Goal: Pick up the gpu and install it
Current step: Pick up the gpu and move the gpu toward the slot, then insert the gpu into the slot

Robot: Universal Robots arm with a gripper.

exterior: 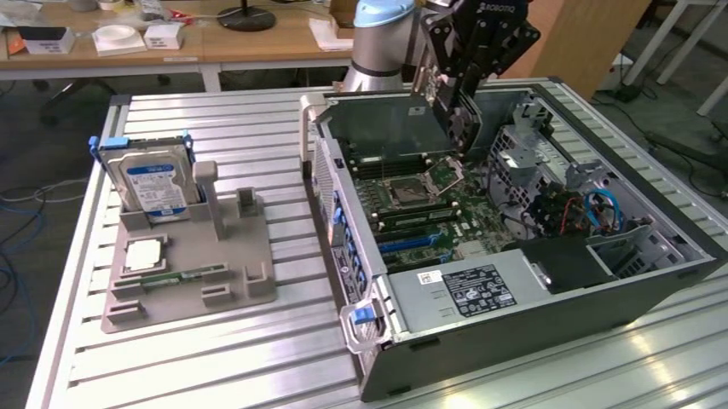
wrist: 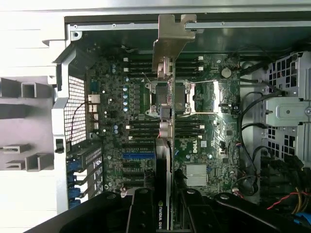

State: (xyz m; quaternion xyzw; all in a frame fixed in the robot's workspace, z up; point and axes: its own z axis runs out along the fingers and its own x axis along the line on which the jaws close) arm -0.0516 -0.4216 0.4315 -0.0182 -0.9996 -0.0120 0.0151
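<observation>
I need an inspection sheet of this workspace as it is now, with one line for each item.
Surface: ribbed metal table.
Job's things: gpu held upright over the motherboard of the open computer case.
Clutter: grey holder with hard drive, processor and memory stick.
Grippers: gripper, fingers shut on the gpu.
Cables: blue cable and red wires inside the case.
Surroundings: wooden desks behind the table; floor cables.

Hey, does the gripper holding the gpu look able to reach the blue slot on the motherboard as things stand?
Probably yes. The case lies open, the gripper with the gpu hangs above the motherboard, and nothing covers the blue slot.
</observation>
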